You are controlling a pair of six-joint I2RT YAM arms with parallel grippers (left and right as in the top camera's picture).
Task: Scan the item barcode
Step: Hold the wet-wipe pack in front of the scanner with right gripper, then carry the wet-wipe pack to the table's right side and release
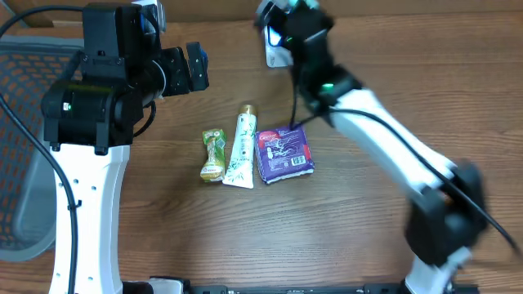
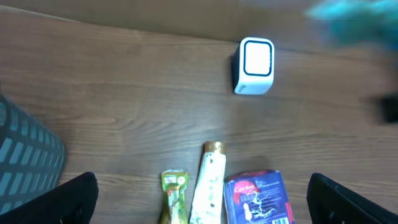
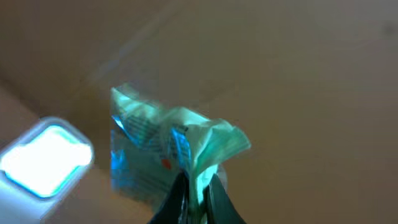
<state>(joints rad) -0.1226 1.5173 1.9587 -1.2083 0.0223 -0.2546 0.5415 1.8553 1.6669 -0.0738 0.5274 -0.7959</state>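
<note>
Right wrist view showed the teal packet (image 3: 163,134) pinched by its crumpled edge between the clenched fingers of the right gripper (image 3: 198,184), lifted clear of the table (image 1: 343,237). The packet was blurred, so no barcode could be made out on it. It hung just beside the white scanner (image 3: 46,155), whose lit window glowed at the lower left of that view; whether the two touched could not be told.

In the left wrist view the scanner stood upright on the wood near the far side, and the packet was only a teal smear at the top right corner. From overhead, the right arm reached across to the far edge of the table, and its wrist covered most of the scanner.

Nearer the middle three more items lay side by side: a green sachet (image 1: 213,153), a white tube (image 1: 243,147) and a purple packet (image 1: 284,153), the tube between the other two.

The left gripper (image 1: 194,69) hovered off to the left, well apart from the scanner, its jaws spread wide and grasping nothing. A grey plastic basket (image 1: 24,122) sat at the left side of the table.
</note>
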